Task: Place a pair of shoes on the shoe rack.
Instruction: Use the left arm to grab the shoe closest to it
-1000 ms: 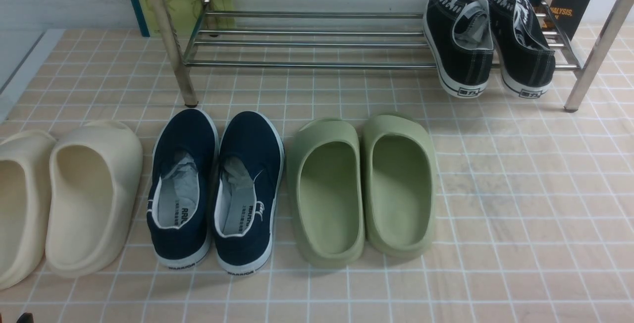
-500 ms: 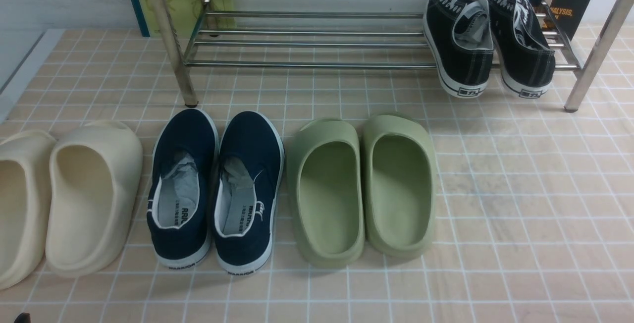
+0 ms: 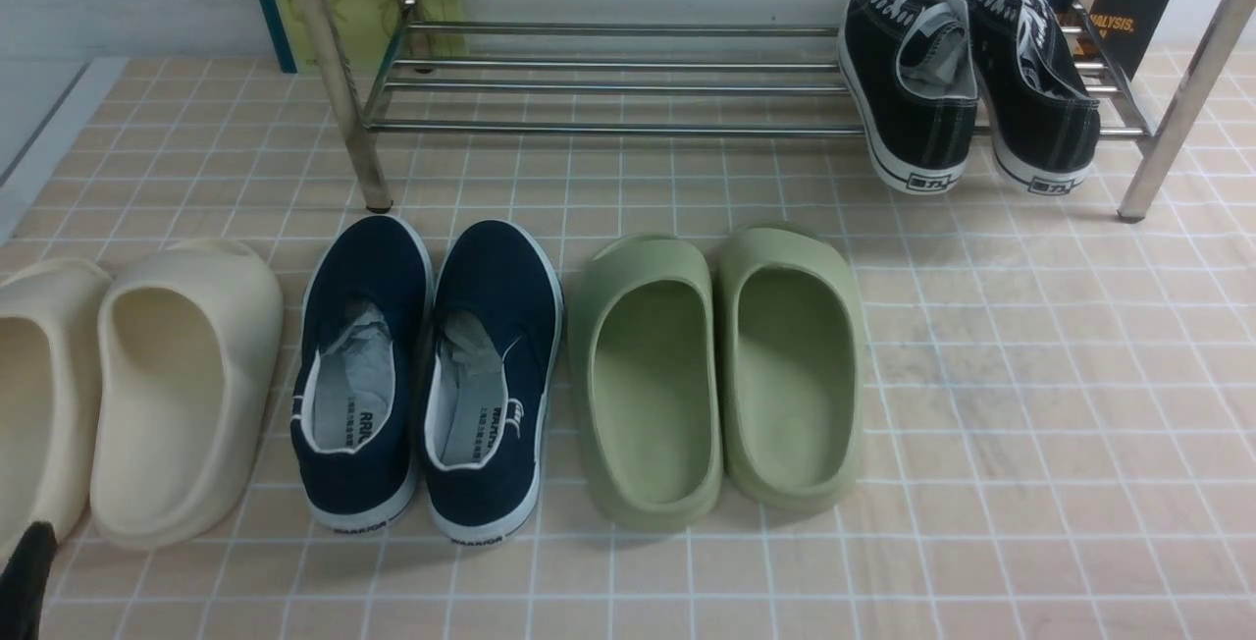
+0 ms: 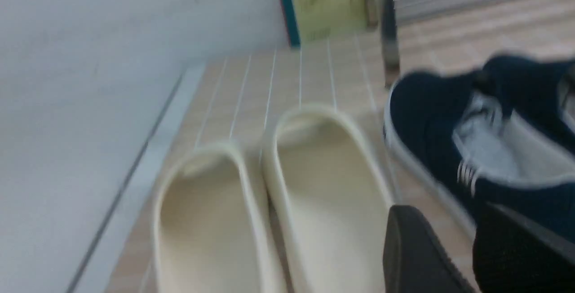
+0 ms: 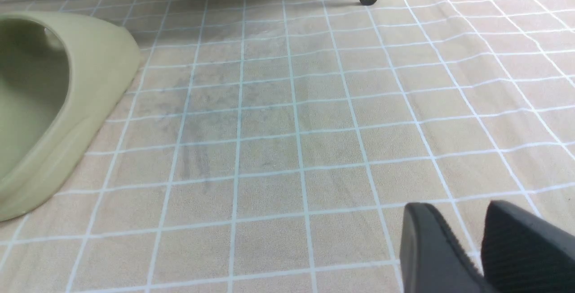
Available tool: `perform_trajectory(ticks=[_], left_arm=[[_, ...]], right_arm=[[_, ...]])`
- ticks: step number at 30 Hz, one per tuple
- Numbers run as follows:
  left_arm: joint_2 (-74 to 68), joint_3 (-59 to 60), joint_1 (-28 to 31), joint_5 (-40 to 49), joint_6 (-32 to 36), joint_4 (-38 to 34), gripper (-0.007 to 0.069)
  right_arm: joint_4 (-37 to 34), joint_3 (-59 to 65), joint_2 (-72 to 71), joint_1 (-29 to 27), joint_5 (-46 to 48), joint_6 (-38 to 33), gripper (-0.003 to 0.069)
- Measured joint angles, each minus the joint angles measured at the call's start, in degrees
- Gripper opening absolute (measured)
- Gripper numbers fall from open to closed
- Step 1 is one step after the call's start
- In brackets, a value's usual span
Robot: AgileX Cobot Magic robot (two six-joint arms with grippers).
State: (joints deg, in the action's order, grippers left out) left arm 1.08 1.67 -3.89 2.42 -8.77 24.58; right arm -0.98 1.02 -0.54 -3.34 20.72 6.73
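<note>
The pair of shoes, two navy slip-ons (image 3: 358, 375) (image 3: 491, 385) with white soles, stands side by side on the tiled floor in front of the shoe rack (image 3: 608, 128). In the blurred left wrist view my left gripper (image 4: 444, 214) hovers open over the gap between a cream slide (image 4: 328, 185) and the nearer navy shoe (image 4: 431, 122), holding nothing. One of its dark fingertips (image 3: 27, 571) shows at the front view's lower left corner. My right gripper (image 5: 456, 207) is open over bare tiles, to the right of a green slide (image 5: 67, 104).
Black lace-up sneakers (image 3: 917, 80) (image 3: 1035, 80) sit at the rack's right end. Green slides (image 3: 648, 385) (image 3: 790, 365) stand right of the navy pair and cream slides (image 3: 182, 385) (image 3: 39, 404) to its left. A rack leg (image 3: 339, 80) stands just behind the navy toes.
A dark fingertip of my left gripper has risen into the front view's lower left corner. The shoes and slides have not moved.
</note>
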Motion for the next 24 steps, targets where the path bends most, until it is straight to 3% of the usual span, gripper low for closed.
perform_trajectory(ticks=[6, 10, 13, 16, 22, 23, 24], left_arm=[[0.0, 0.0, 0.0, -19.6, -1.3, 1.4, 0.0239], [0.0, 0.0, 0.0, -31.0, -9.5, 1.5, 0.0239], [0.0, -0.5, 0.0, -41.2, -19.4, 1.2, 0.0239], [0.0, -5.4, 0.0, -34.8, -23.0, 0.1, 0.0239], [-9.9, -21.5, 0.0, 0.5, -26.9, -1.4, 0.0239], [-9.9, -21.5, 0.0, 0.5, -26.9, -1.4, 0.0239], [-15.0, -23.8, 0.0, 8.1, -27.1, -1.4, 0.0239]], right_arm=[[0.0, 0.0, 0.0, 0.0, 0.0, 0.0, 0.0211], [0.0, 0.0, 0.0, 0.0, 0.0, 0.0, 0.0216], [0.0, 0.0, 0.0, 0.0, 0.0, 0.0, 0.0218], [0.0, 0.0, 0.0, 0.0, 0.0, 0.0, 0.0219], [0.0, 0.0, 0.0, 0.0, 0.0, 0.0, 0.0225], [0.0, 0.0, 0.0, 0.0, 0.0, 0.0, 0.0225], [0.0, 0.0, 0.0, 0.0, 0.0, 0.0, 0.0227]])
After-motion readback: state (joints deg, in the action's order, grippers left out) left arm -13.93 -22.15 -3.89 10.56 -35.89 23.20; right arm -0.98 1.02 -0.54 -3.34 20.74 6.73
